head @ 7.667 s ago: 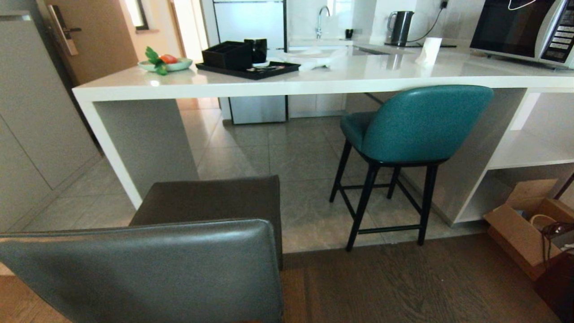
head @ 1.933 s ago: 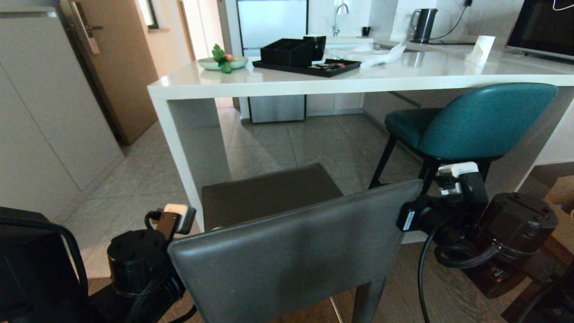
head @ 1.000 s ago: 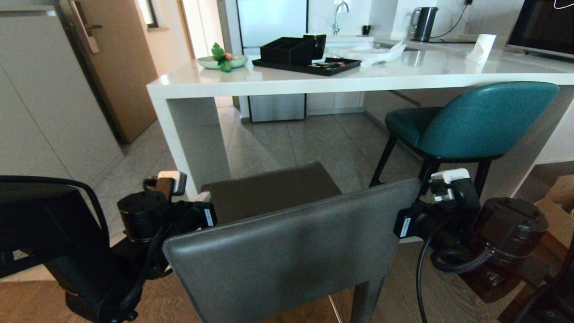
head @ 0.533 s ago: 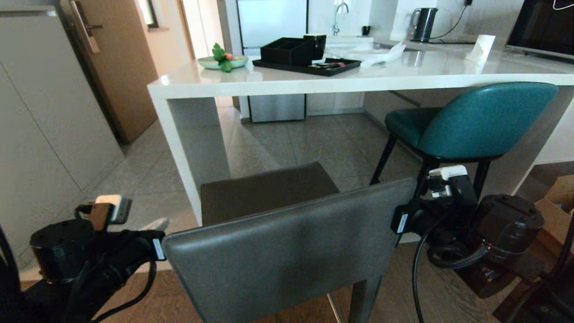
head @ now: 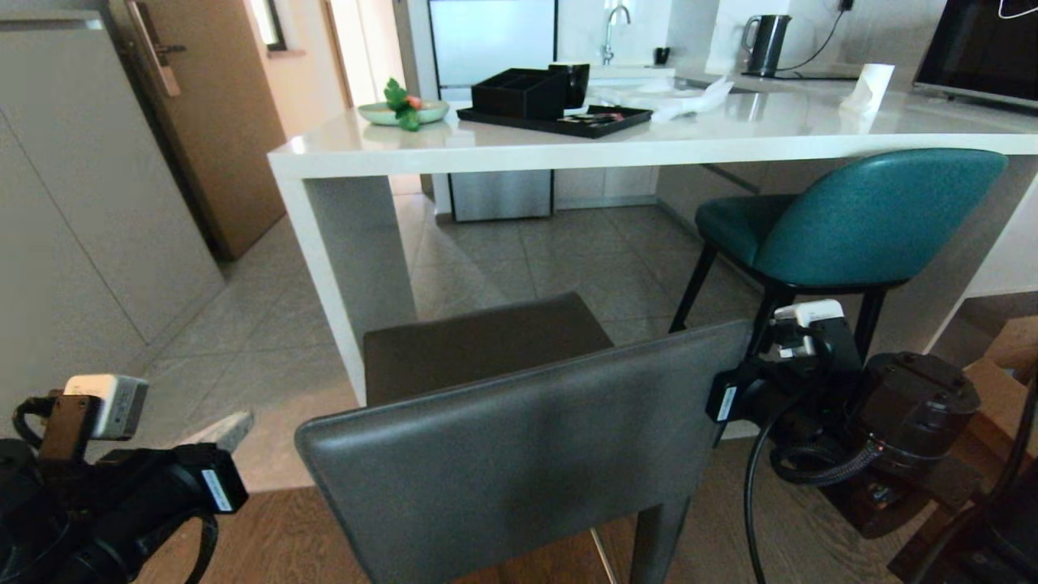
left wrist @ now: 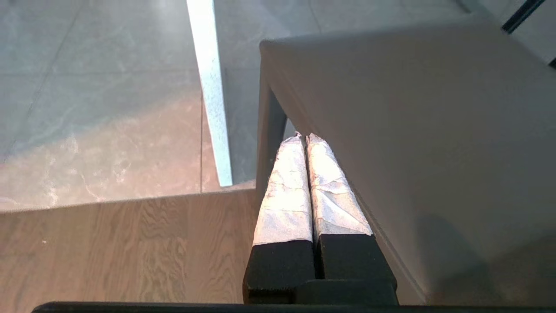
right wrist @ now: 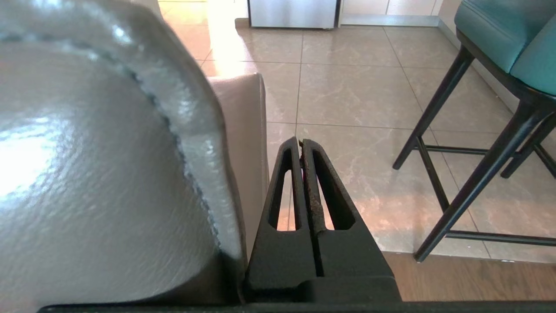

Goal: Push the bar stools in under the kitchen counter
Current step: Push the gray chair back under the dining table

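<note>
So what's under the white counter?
The teal stool sits partly under the counter, over bare floor tiles. The grey stool isn't under yet. Its back hides some floor.

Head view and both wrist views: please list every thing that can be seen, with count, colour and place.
grey stool: 1, grey, nearest, seat in front of the counter's left end
teal stool: 1, teal with black legs, right, seat under the counter
kitchen counter: 1, white, across the middle
black tray: 1, black, on the counter, carrying a black organiser
green dish: 1, pale green, at the counter's left end
kettle: 1, dark, far back
tap: 1, chrome, far back
door: 1, brown, left
cardboard box: 1, brown, floor at right
left gripper: 1, fingers white-wrapped, shut, beside the grey stool's left edge
right gripper: 1, black, shut, at the backrest's right edge
</note>
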Robot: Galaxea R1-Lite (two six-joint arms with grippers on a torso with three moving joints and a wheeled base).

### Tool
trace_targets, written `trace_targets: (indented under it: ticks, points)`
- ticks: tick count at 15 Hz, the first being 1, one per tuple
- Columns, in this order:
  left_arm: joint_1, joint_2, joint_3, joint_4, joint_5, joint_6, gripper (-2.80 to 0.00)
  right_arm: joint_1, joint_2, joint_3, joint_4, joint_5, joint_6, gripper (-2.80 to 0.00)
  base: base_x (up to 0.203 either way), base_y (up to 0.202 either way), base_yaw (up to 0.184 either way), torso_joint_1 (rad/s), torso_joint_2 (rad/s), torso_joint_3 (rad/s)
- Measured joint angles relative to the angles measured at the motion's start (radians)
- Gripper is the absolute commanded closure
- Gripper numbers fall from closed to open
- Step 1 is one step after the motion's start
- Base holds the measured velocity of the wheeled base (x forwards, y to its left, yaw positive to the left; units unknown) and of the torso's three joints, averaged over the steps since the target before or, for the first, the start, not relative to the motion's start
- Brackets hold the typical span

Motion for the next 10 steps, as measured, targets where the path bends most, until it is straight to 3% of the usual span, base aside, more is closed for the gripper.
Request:
trace_targets:
  ticks: [2,4,7,10]
  points:
    - [-0.061,-0.117,-0.036,0.132,0.007,0.011,0.0,0.004,0.003,-0.002,0.001,-0.001,-0.004,0.0,0.0,0.0,0.0,0.0,0.0,0.0]
    - [-0.172,-0.22,-0.117,0.345,0.035,0.015,0.0,0.009,0.005,-0.008,0.004,-0.004,-0.006,0.0,0.0,0.0,0.0,0.0,0.0,0.0]
    - [-0.322,-0.296,-0.221,0.628,0.192,0.006,0.0,0.011,0.004,-0.011,0.006,-0.002,-0.006,0.0,0.0,0.0,0.0,0.0,0.0,0.0]
    - [-0.353,-0.276,-0.243,0.623,0.271,-0.008,0.0,0.011,0.0,-0.013,0.007,-0.001,-0.007,0.0,0.0,0.0,0.0,0.0,0.0,0.0]
